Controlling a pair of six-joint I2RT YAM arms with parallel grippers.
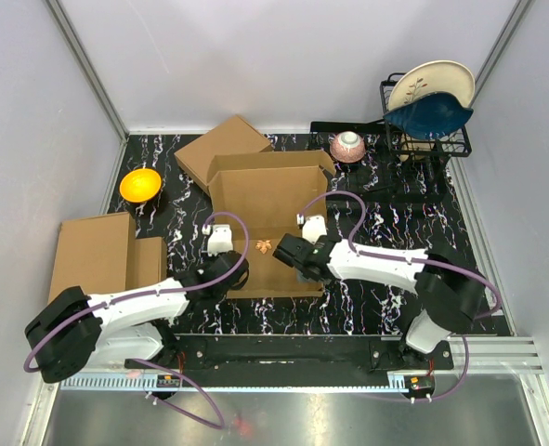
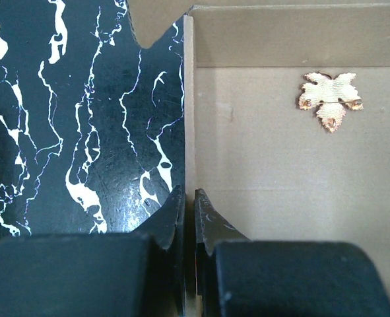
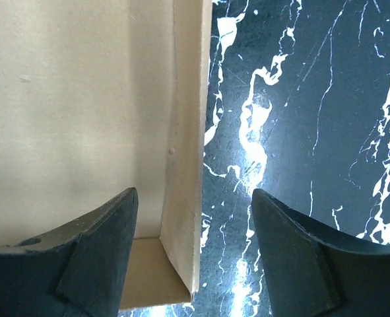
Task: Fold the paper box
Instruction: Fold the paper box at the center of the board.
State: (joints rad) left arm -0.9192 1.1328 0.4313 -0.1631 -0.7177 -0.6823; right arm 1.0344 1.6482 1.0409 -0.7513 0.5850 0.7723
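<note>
The paper box [image 1: 255,200] lies open in the middle of the marbled table, its back panel and side walls raised. A small leaf-shaped piece [image 2: 329,99] rests on its floor. My left gripper [image 2: 189,198] is shut on the thin top edge of the box's left wall [image 2: 189,99], near the front left corner [image 1: 226,269]. My right gripper [image 3: 195,198] stands open astride the box's right wall [image 3: 185,132], one finger inside the box and one over the table, neither touching the wall. From above it sits at the box's front right [image 1: 288,255].
An orange bowl [image 1: 140,184] sits at the left. A smaller cardboard box [image 1: 220,149] lies behind the paper box. Flat cardboard pieces [image 1: 96,253] lie at the far left. A black dish rack [image 1: 427,121] with plates and a pink cup [image 1: 348,146] stand at the back right.
</note>
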